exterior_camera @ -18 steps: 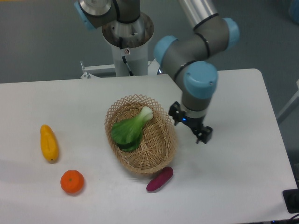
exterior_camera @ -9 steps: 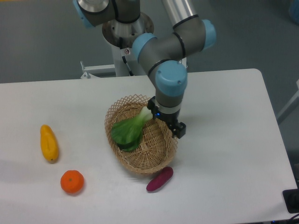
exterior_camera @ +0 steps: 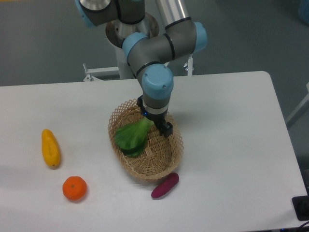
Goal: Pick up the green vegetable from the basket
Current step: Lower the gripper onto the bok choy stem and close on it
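Observation:
The green vegetable lies in the oval wicker basket at the table's middle, with its dark leaves toward the left and its pale stalk end toward the upper right. My gripper points down over the stalk end and hides most of it. The two dark fingers stand apart, one on each side of the stalk, so the gripper looks open. I cannot tell whether the fingers touch the vegetable.
A purple oblong vegetable lies just in front of the basket. A yellow elongated fruit and an orange lie at the left. The robot's base stands behind the table's far edge.
The gripper has moved left from beside the basket's right rim to above the vegetable's stalk end. The vegetable and basket have not moved.

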